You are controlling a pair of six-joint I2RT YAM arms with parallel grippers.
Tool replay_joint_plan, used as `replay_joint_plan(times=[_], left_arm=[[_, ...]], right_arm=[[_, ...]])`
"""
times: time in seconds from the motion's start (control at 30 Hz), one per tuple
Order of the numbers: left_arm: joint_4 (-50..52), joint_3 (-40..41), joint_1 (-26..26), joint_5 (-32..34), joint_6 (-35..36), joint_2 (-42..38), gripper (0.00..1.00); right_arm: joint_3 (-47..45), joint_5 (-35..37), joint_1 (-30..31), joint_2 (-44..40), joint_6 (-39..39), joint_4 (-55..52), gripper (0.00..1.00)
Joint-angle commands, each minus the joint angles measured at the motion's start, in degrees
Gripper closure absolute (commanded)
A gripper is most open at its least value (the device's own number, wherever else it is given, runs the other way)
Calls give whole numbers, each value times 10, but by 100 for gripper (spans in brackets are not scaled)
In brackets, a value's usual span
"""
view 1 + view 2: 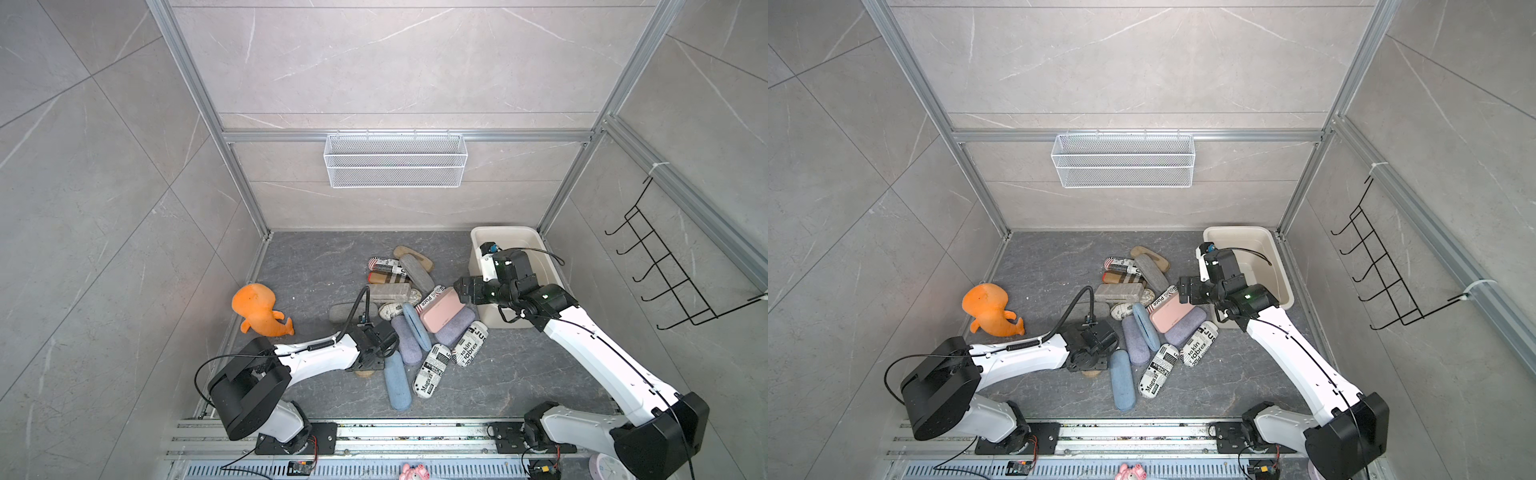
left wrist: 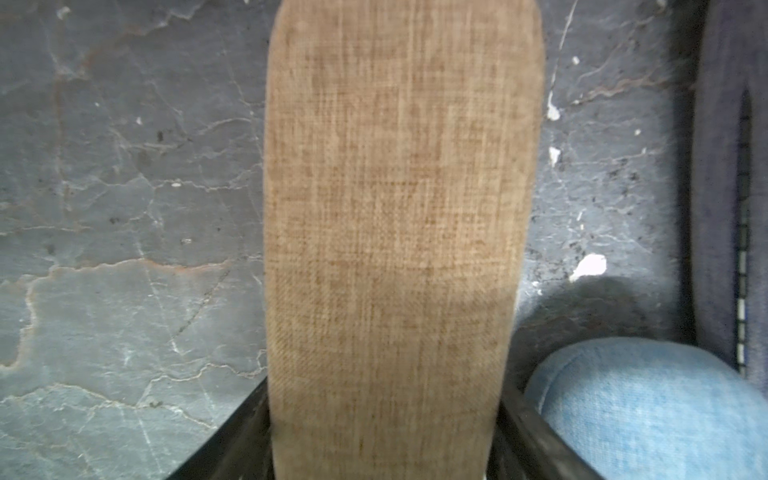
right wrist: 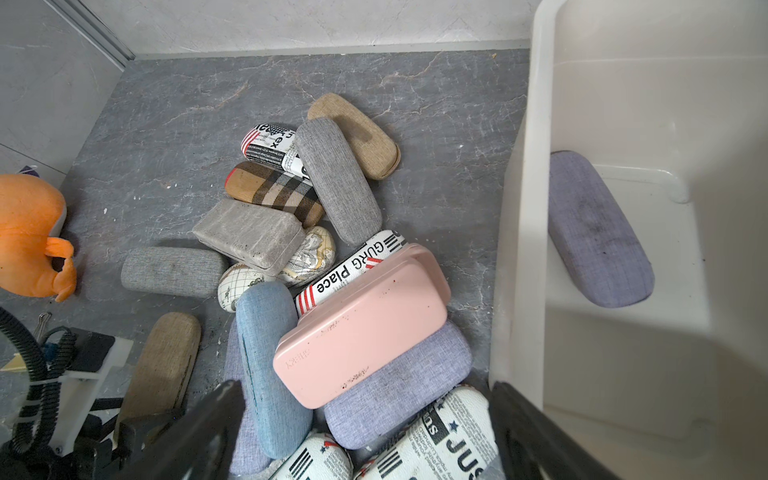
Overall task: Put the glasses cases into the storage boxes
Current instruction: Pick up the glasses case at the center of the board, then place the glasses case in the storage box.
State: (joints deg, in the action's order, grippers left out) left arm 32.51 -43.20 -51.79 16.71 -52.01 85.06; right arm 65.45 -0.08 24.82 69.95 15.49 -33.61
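Observation:
A tan glasses case [image 2: 399, 232] lies on the dark floor, and my left gripper [image 2: 384, 415] is closing around its near end, a black finger at each long side. From above, that gripper [image 1: 365, 368] hides all but a sliver of the tan case [image 1: 365, 373]. Several more glasses cases are piled mid-floor, among them a pink one [image 1: 441, 309] and a blue one [image 1: 397, 382]. My right gripper [image 3: 365, 390] hangs open and empty over the pile, beside the cream storage box [image 3: 536, 166]. A lilac case [image 3: 598, 232] lies inside the box.
An orange plush toy [image 1: 259, 309] sits left of the pile. A white wire mesh basket [image 1: 395, 160] hangs on the back wall and a black wire rack [image 1: 673, 266] on the right wall. Aluminium frame posts edge the floor.

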Motion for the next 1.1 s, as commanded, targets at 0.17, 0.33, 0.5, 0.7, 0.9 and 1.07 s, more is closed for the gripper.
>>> replay_joint_plan(times=[0.17,0.33,0.5,0.7,0.9,1.07], left_arm=[[-28,27,-3,1,67,-91,41],[-58,45,-4,-7,105,-189,41],[-144,55,-4,-18,162,-255,41],[-323,64,-4,-31,225,-267,41],[-395,47,-5,-45,234,-237,41],[-426,55,-5,-68,215,-237,42]], right_arm=[[14,-27,10,-19,7,-23,7],[23,-45,17,-26,13,-27,7],[24,-102,33,-33,45,-1,8],[23,-153,79,-30,98,61,13],[17,-192,126,5,152,134,21],[27,-185,166,41,155,156,29]])
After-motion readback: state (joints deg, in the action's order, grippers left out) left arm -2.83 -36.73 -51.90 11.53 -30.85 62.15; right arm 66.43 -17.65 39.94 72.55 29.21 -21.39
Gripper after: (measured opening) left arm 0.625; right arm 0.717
